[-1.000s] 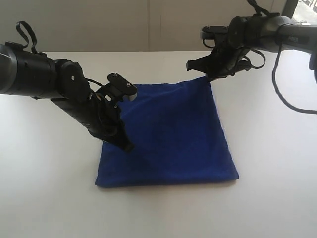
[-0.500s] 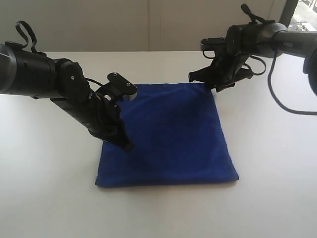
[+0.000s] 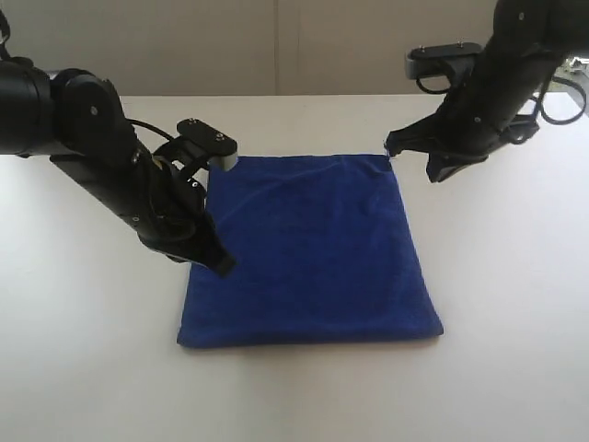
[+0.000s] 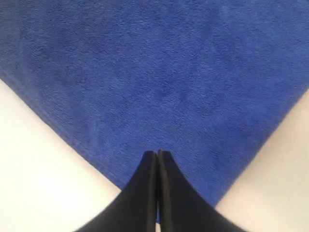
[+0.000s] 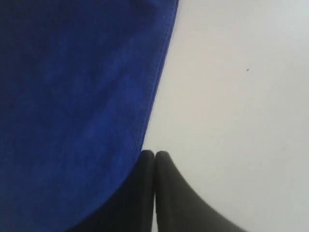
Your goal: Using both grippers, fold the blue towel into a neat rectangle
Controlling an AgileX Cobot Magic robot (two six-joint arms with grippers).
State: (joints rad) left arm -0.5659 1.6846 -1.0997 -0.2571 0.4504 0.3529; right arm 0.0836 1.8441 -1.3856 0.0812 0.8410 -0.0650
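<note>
Item: towel [image 3: 313,249], blue, lying flat on the white tabletop [image 3: 497,304] as a near-square, with fairly even edges and a slightly wavy far hem. Left fingers [image 4: 142,193]: pressed together, holding nothing, tips low over the towel's left edge. Right fingers [image 5: 171,198]: pressed together, empty, just off the far right corner, over bare tabletop beside the hem. Step, as I judge it: taking a fresh hold for another fold. Handling note: I would part both pairs before descending, set the right pair on the far right corner and bring the left pair to the far left corner. I would then pinch at the hem, lift both together with the edge taut between them, and lay it on the near hem, corners matched. Risk: the soft pile may slip from a shallow pinch.
</note>
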